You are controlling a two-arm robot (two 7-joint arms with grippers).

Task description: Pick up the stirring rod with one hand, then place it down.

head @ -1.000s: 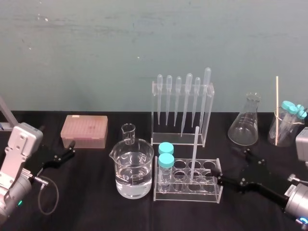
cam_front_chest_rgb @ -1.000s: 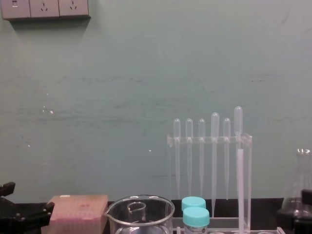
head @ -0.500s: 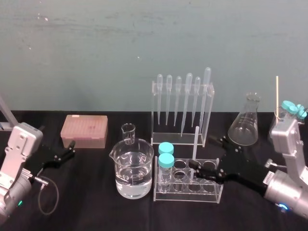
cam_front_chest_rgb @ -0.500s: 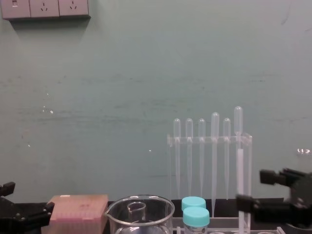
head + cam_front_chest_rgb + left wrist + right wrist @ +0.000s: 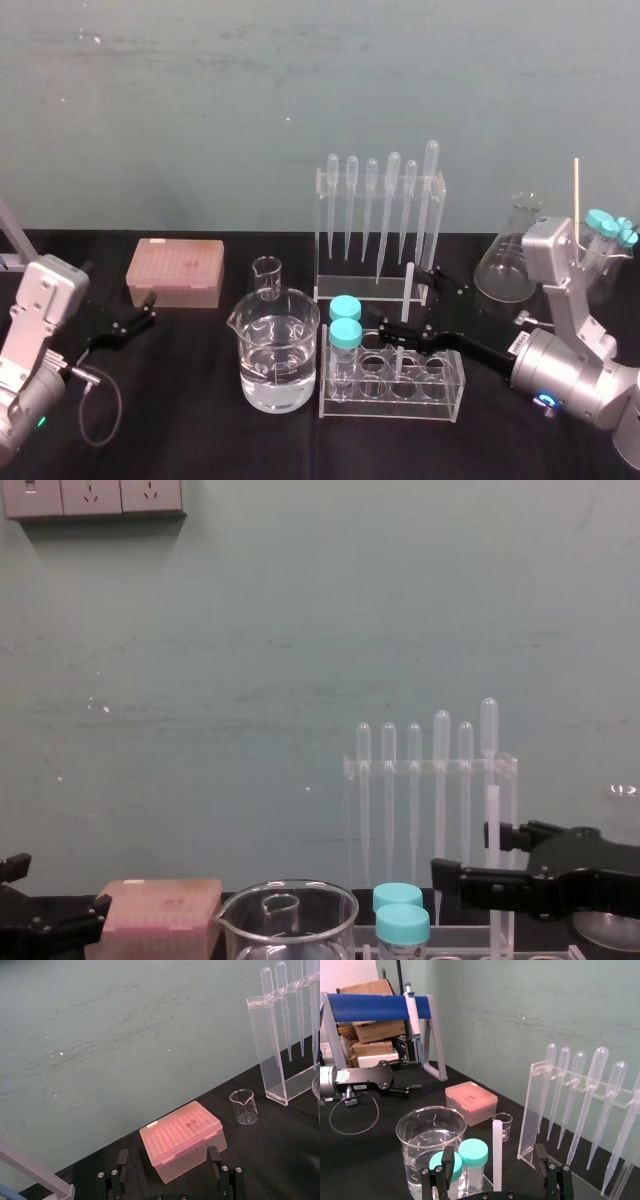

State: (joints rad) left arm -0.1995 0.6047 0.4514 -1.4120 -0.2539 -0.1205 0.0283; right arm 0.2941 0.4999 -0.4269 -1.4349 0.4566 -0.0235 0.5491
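Observation:
The stirring rod [image 5: 405,305], a thin translucent white stick, stands upright in a back hole of the clear test tube rack [image 5: 392,398]. My right gripper [image 5: 416,307] is open, one black finger on each side of the rod and well clear of it. From the right wrist the rod [image 5: 497,1152] rises midway between the two fingers [image 5: 444,1169]. In the chest view the rod [image 5: 493,815] stands between the right gripper's fingers. My left gripper [image 5: 147,309] rests open at the table's left, by the pink box.
A beaker of water [image 5: 278,350] and two blue-capped tubes [image 5: 345,330] stand left of the rod. The pipette rack [image 5: 378,230] is right behind it, a conical flask [image 5: 508,260] and a beaker of capped tubes [image 5: 597,262] to the right. A pink tip box [image 5: 175,272] sits far left.
My right gripper has swung in from the right and risen, so that its open fingers now straddle the rod. The rod and the left arm have not moved.

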